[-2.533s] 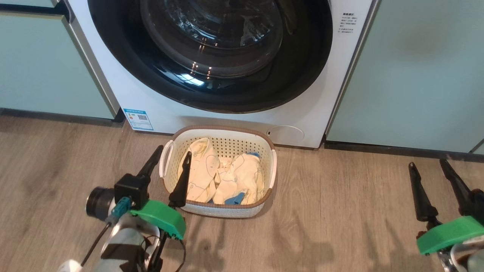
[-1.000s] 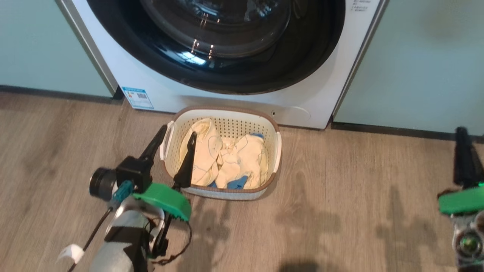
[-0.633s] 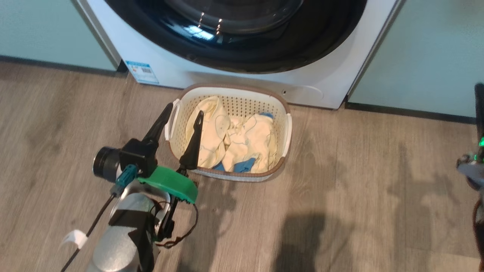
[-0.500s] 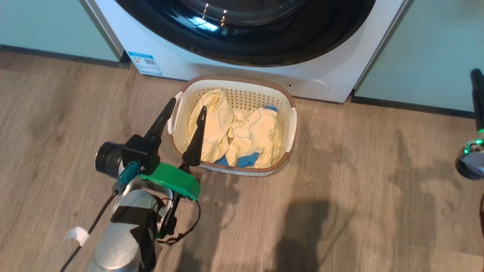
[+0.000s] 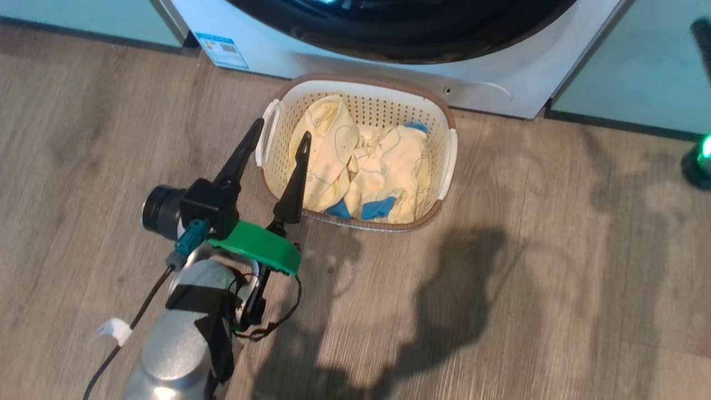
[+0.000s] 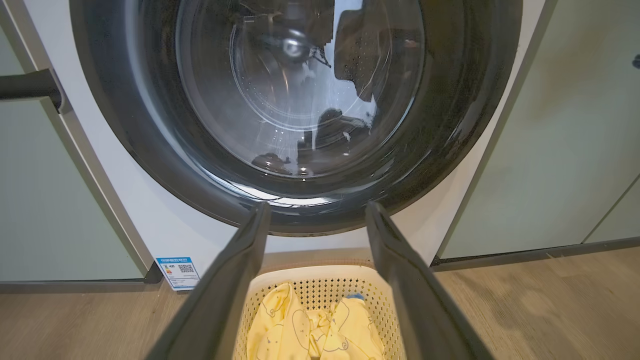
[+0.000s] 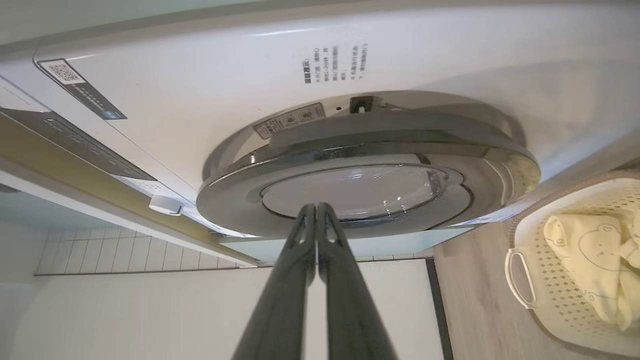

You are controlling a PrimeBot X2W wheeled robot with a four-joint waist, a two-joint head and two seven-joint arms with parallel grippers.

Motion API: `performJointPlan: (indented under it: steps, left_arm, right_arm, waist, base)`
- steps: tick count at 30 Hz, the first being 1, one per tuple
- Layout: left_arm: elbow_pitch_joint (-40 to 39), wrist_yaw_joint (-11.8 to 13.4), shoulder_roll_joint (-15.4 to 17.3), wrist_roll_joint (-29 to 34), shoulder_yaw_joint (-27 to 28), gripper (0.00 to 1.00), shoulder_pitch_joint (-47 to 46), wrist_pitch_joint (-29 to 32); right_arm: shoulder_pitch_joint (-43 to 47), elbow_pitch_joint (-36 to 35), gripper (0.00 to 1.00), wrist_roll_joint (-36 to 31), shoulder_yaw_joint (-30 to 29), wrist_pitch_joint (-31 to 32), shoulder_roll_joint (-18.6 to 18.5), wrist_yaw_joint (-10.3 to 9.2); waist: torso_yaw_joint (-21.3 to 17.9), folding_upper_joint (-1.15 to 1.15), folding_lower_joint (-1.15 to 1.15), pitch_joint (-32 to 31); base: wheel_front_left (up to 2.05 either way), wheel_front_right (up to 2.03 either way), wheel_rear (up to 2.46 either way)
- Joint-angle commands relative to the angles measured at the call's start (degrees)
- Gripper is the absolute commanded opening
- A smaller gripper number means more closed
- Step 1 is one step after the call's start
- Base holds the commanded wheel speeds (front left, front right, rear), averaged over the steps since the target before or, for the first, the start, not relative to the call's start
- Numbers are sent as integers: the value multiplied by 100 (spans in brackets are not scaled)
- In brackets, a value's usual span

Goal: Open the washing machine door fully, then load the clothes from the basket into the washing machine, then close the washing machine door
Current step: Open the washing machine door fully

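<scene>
The left gripper has its jaws spread wide and grasps nothing. In the head view one finger lies outside the left handle of the basket and the other crosses over the clothes. In the left wrist view the left gripper points at the washing machine door, clear of the basket below. The right gripper has its jaws clenched together, empty, with the tips aimed at the door's rim; whether they touch it cannot be told. The basket stands on the wooden floor just in front of the washing machine, and the pale-yellow garments and a blue piece are in it. The door lies across the drum opening and is not swung wide. Two and a half seconds ago the right jaws stood apart at the lower right of the head view. Since then the head camera has tipped down, so the machine sits at the top edge. The left jaws have stayed spread beside the basket.
</scene>
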Motion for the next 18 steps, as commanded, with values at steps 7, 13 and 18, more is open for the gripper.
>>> performJointPlan:
  steps: [7,13,18]
  left_arm:
    - [-232,57,49,-6,58,100,-319,-35]
    - [-208,80,40,-112,-92,100,-429,-35]
    - [-221,135,38,-217,-217,100,-490,-35]
  right_arm:
    - [-1324,336,0,151,325,-94,-199,-15]
    - [-2179,996,0,258,527,-214,-238,-15]
    - [-2774,1582,0,242,762,-234,-312,-15]
  waist:
    - [164,0,-1,278]
    - [344,0,-1,425]
    - [496,0,-1,531]
  base:
    - [0,0,0]
    - [0,0,0]
    - [0,0,0]
